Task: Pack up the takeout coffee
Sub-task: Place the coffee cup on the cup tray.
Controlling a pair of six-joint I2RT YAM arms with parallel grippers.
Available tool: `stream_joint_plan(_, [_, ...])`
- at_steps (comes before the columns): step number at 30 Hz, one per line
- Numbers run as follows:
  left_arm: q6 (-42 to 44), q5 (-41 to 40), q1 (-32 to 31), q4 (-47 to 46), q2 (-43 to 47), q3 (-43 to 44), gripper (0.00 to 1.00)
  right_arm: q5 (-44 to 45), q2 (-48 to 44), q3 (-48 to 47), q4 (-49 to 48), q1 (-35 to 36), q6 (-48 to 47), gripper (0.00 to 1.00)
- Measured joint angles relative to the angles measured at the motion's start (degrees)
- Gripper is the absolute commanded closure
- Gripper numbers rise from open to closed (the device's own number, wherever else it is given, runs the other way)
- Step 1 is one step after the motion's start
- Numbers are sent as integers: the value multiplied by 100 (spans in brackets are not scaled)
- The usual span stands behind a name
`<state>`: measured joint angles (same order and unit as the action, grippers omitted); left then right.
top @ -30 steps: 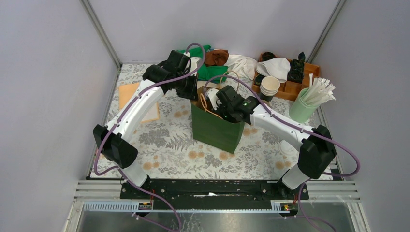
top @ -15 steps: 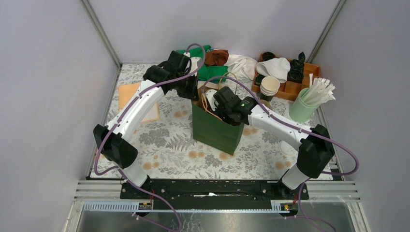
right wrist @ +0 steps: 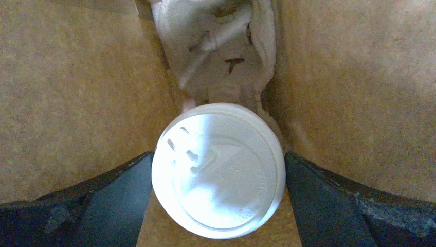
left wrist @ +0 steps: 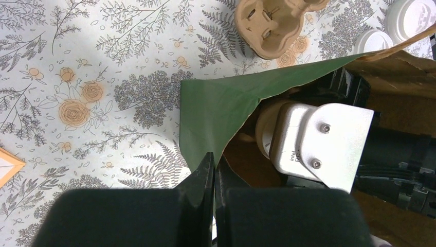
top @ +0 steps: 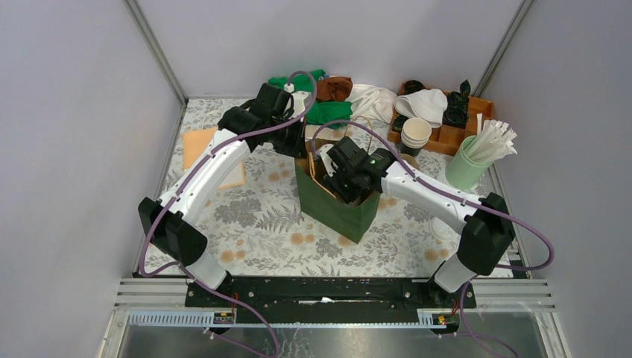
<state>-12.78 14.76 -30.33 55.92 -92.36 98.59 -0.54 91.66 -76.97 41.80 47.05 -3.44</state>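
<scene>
The takeout coffee [right wrist: 218, 172], a white cup seen from above by its round lid, stands upright inside the green paper bag [top: 332, 207]. My right gripper [right wrist: 218, 154] reaches down into the bag, open, with one finger on each side of the lid and close to its rim. In the top view the coffee is hidden by the right wrist [top: 350, 175]. My left gripper [left wrist: 214, 164] is shut on the bag's green rim [left wrist: 213, 110] at its far left corner, which holds the mouth open.
A moulded pulp cup carrier lies in the bag beyond the cup. A brown pulp carrier [left wrist: 272, 23] and white lids [left wrist: 411, 15] lie past the bag. Stacked paper cups [top: 415, 134], a green cup of straws [top: 477, 160] and a wooden box [top: 447, 119] stand back right.
My right gripper has sunk deeper into the bag and its jaws have spread wider round the cup. The left arm has shifted slightly, still gripping the bag's rim.
</scene>
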Motion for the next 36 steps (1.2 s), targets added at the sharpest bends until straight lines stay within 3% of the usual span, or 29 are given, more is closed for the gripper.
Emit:
stream_joint_plan(18, [79, 85, -11, -302, 138, -74, 100, 273, -63, -570, 769, 20, 50, 0])
stream_joint_plan(36, [26, 50, -68, -280, 240, -197, 100, 310, -378, -1580, 831, 20, 55, 0])
